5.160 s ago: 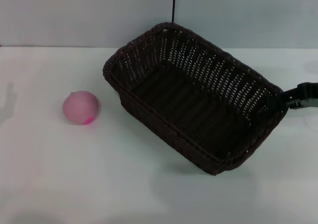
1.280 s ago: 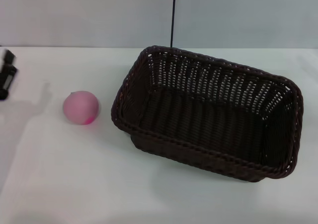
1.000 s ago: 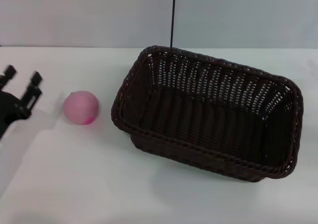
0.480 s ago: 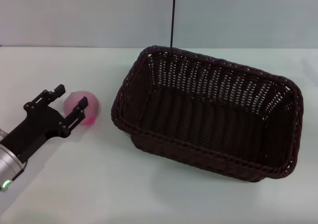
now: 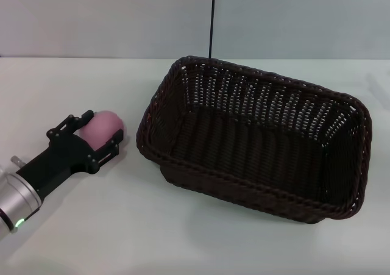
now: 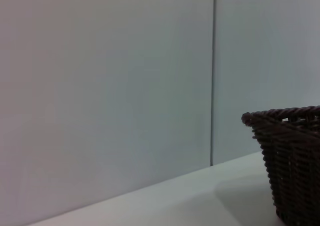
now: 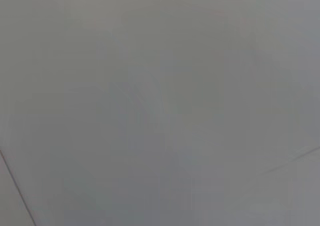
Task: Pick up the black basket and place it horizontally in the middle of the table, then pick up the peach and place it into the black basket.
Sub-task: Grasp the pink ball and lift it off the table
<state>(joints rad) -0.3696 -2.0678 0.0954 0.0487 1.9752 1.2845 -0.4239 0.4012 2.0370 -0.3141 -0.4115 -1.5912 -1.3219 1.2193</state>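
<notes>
Pink, round peach (image 5: 105,124) sits on your white counter (image 5: 183,238) between the left gripper (image 5: 97,135) jaws, spread around it, just beside the dark woven wicker basket (image 5: 256,138).

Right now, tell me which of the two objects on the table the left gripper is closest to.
The peach: the left gripper has its open fingers either side of it, while the black basket sits apart to the right, untouched.

bare lab: white table (image 5: 183,238), plain grey wall (image 5: 91,19).
</notes>
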